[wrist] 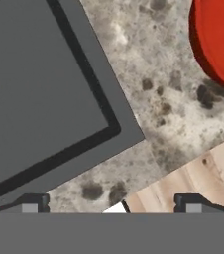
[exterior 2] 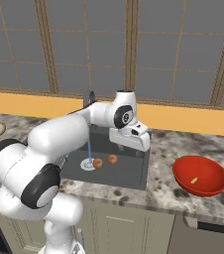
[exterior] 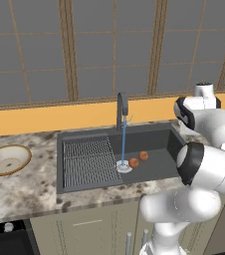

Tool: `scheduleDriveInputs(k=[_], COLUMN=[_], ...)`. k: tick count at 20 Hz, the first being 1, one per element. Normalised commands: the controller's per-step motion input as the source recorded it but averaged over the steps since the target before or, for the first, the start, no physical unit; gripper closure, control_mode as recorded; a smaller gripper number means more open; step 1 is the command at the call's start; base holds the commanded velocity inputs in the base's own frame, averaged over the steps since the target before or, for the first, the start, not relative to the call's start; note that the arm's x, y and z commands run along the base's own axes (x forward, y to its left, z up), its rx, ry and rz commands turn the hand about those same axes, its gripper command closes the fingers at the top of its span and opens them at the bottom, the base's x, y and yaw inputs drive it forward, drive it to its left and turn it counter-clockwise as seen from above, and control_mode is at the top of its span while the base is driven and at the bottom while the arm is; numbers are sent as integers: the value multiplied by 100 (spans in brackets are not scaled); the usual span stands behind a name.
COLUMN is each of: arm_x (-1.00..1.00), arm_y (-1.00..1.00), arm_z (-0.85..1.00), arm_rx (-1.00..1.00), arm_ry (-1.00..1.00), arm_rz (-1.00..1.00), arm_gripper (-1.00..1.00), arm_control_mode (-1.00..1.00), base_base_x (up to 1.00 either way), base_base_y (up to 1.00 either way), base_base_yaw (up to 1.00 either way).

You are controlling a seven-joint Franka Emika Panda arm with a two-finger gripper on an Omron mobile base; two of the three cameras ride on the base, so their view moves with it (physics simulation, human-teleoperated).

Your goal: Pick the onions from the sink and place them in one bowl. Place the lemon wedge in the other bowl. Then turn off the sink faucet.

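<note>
Here the right base view shows the lemon wedge (exterior 2: 194,180) in the red bowl (exterior 2: 200,175), hand (wrist: 113,202) released.

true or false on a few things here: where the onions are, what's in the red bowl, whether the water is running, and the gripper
1. Both onions lie in the sink. True.
2. The red bowl holds nothing. False: the lemon wedge lies in it.
3. Water runs from the faucet. True: a blue stream falls to the drain.
4. The gripper holds an onion. False: it is open with nothing between its fingers, above the counter by the sink's corner.
5. The beige bowl holds an onion. False: nothing lies in it.
</note>
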Motion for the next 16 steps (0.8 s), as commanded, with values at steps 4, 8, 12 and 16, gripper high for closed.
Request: scheduleDriveInputs(k=[4,8,12,16], arm_x=[5,12,3,0], arm_y=[28,22,37,51], arm_z=[-10,-27,-43,-52], arm_rx=[22,24,9,0], arm_ry=[9,5,-1,-14], arm_rz=[14,15,17,21], arm_gripper=[-100,-100,-100,-100], arm_control_mode=[-100,-100,-100,-100], base_base_x=[0,0,0,0], base_base_y=[0,0,0,0], base_base_yaw=[0,0,0,0])
